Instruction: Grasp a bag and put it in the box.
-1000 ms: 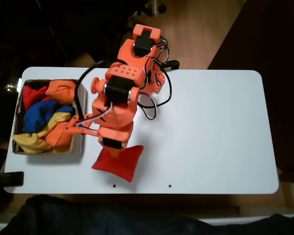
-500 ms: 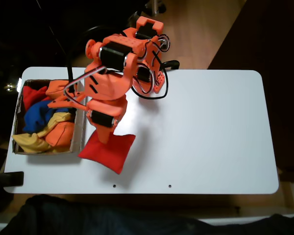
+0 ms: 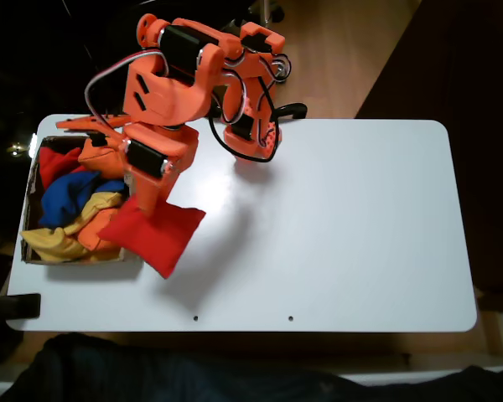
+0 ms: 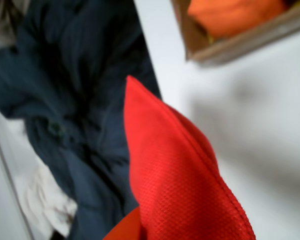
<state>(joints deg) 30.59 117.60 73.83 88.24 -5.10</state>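
Over the box's (image 3: 32,172) near corner, in the fixed view, I've got the bag (image 3: 153,235) dangling from my gripper (image 3: 145,204), clamped on its top edge. It sags, soft and light-looking, so I judge an edge pinch is the right hold. Compared with half a second ago, it's higher and further left, now overlapping the box wall instead of hanging beside it.
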